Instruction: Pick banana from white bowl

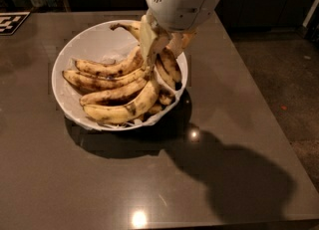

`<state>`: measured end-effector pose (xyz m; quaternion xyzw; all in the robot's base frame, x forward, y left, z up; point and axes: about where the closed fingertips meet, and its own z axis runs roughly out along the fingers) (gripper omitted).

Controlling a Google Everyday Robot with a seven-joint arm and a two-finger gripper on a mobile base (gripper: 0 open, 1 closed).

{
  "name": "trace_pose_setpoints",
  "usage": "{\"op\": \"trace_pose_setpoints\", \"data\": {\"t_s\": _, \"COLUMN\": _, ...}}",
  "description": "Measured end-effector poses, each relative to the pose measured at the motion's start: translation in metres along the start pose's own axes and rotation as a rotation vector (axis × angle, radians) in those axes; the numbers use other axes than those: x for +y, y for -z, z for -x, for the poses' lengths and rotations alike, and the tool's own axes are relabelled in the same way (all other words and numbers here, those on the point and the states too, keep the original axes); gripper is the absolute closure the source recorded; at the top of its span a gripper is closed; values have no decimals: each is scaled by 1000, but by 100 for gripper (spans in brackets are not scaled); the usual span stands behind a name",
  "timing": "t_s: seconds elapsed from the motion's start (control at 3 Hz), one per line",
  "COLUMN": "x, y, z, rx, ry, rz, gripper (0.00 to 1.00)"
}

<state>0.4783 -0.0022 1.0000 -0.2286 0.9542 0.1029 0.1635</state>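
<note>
White bowl (79,45), deep: sitting upright, holding bananas (119,107) (yellow, brown-spotted) lying fanned across it; gripper (160,55) dipping among them near the rim.

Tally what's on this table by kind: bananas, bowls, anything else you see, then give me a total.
Bananas: at least 7, piled and overlapping
White bowl: 1
Gripper, down over the bowl's pile: 1
Black-and-white marker tag: 1
Total: at least 10
</note>
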Motion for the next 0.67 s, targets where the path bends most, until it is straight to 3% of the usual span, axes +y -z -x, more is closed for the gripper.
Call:
{"op": "trace_pose_setpoints", "data": {"t_s": 0.33, "x": -24, "y": 16, "z": -23, "rx": -28, "ry": -55, "rz": 6, "gripper": 100}}
{"op": "trace_pose_setpoints", "data": {"t_s": 0.67, "x": -26, "y": 19, "z": -26, "rx": -32, "ry": -62, "rz": 6, "gripper": 100}}
